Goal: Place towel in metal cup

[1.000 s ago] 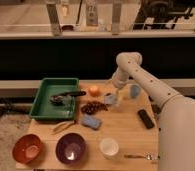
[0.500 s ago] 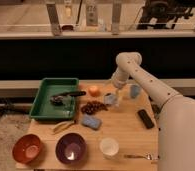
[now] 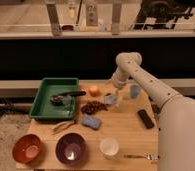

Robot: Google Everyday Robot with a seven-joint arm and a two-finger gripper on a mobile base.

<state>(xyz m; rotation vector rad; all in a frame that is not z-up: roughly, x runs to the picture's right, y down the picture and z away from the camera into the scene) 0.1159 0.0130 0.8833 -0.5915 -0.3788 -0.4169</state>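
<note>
The metal cup (image 3: pixel 110 99), small, squat and pale grey, stands on the wooden table (image 3: pixel 126 132) between the orange and the light-blue tumbler (image 3: pixel 135 91). My gripper (image 3: pixel 117 93) points down at the end of the white arm, open and well above the table. Something pale shows at the gripper's tip against the cup; I cannot tell whether it is the towel. No towel shows clearly anywhere else.
A green tray (image 3: pixel 45 102) with a dark brush lies at left. An orange (image 3: pixel 94 90), grapes (image 3: pixel 92 107), a blue sponge (image 3: pixel 91 121) and a black remote (image 3: pixel 146 118) surround the cup. A white cup (image 3: pixel 109 147), purple bowl (image 3: pixel 71 148), red bowl (image 3: pixel 27 148) and spoon (image 3: pixel 138 156) sit in front.
</note>
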